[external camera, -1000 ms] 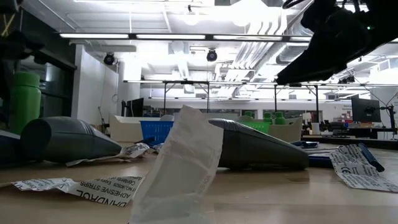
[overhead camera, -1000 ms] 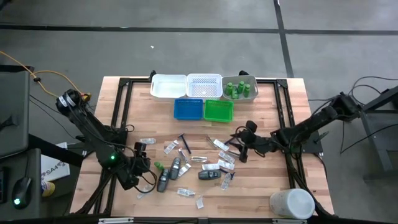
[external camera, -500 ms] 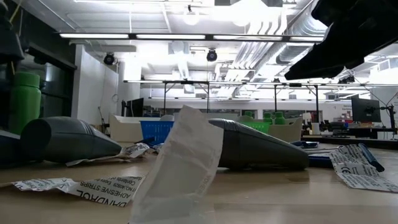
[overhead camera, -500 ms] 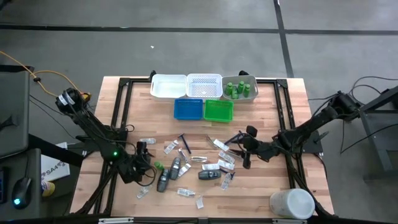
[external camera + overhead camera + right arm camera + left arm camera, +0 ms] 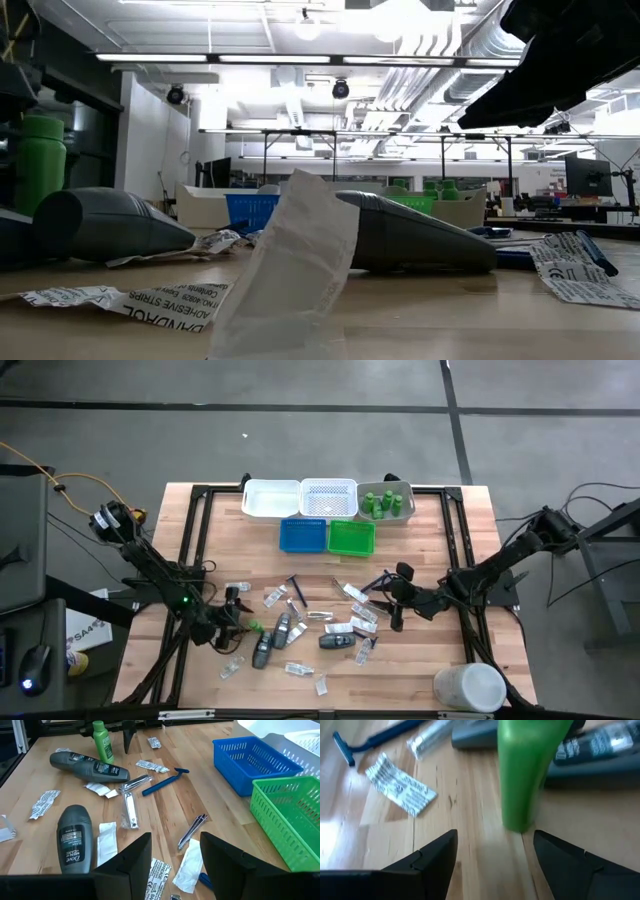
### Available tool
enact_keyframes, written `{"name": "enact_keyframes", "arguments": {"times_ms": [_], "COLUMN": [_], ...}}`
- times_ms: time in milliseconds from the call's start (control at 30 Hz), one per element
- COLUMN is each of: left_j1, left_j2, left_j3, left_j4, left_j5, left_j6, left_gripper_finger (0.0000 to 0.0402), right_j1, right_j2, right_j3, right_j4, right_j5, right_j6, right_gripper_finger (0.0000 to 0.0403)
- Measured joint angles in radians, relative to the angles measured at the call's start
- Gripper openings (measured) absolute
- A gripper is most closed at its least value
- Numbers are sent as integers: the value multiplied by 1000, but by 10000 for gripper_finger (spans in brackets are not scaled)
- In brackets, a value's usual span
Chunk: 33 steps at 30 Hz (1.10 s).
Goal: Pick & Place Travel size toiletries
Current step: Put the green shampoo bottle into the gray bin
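A small green bottle [image 5: 522, 770] stands upright on the wooden desk [image 5: 420, 670], just ahead of the left hand [image 5: 492, 857], whose fingers are spread apart and empty. Grey deodorant sticks [image 5: 75, 837] and packets lie nearby. The right hand [image 5: 172, 857] hovers parted, holding nothing.

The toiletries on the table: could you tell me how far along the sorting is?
Done: several green bottles stand in the grey tray. The white tray, the blue basket and the green basket look empty.

In hand: nothing. The left gripper is open, just short of a lone green bottle. The right gripper hovers empty over the packets.

Left: deodorants, a razor, clippers and packets.
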Motion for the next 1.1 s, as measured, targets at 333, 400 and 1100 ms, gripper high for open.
{"name": "enact_keyframes", "arguments": {"times_ms": [333,400,1100], "left_j1": [0,0,114], "left_j2": [0,0,0], "left_j3": [-88,-88,-87], "left_j4": [257,296,347], "left_j5": [30,42,135], "left_j6": [55,85,157], "left_gripper_finger": [257,257,257], "right_j1": [0,0,0], "right_j2": [0,0,0], "right_j3": [0,0,0], "right_j4": [0,0,16], "right_j5": [-2,-2,-2], "right_j6": [1,12,26], "right_gripper_finger": [162,162,162]}}
